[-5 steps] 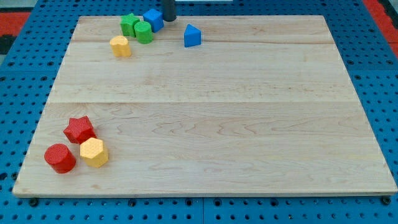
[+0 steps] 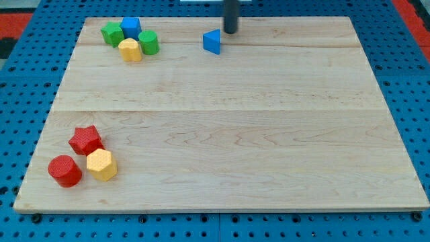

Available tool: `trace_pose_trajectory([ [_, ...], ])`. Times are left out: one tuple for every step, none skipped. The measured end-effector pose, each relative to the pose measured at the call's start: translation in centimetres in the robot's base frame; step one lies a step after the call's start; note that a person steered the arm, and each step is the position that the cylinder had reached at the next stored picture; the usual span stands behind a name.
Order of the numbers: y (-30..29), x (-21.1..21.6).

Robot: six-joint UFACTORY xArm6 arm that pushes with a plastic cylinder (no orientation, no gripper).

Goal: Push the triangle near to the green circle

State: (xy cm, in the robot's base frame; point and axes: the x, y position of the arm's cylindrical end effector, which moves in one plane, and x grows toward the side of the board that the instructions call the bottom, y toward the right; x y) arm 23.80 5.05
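My tip (image 2: 230, 31), the lower end of the straight dark rod, rests on the pale wooden board (image 2: 222, 134) near the view's top edge, a little right of centre; it has no jaws to spread or press together, and it pinches nothing; it stands just beside the small blue triangle block (image 2: 212, 41), at that block's upper right, and whether the two touch I cannot tell. The blue triangle block sits alone, well apart from a cluster toward the view's top left; nearest to it in that cluster is the green circle block (image 2: 148, 42), a short cylinder; touching the cylinder's left side is a yellow rounded block (image 2: 130, 50); above the yellow one is a blue cube block (image 2: 131, 27); left of that is a green star-like block (image 2: 112, 33). Far off, at the view's bottom left, a red star block (image 2: 86, 140), a red cylinder block (image 2: 65, 171) and a yellow hexagon block (image 2: 101, 165) lie bunched together. Around the board lies a blue perforated table surface (image 2: 27, 81).
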Motion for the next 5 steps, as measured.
trace_pose_trajectory([
  [-2.9,1.8],
  [-2.4,3.3],
  [-8.5,3.2],
  [-10.9,3.6],
  [-7.8,8.4],
])
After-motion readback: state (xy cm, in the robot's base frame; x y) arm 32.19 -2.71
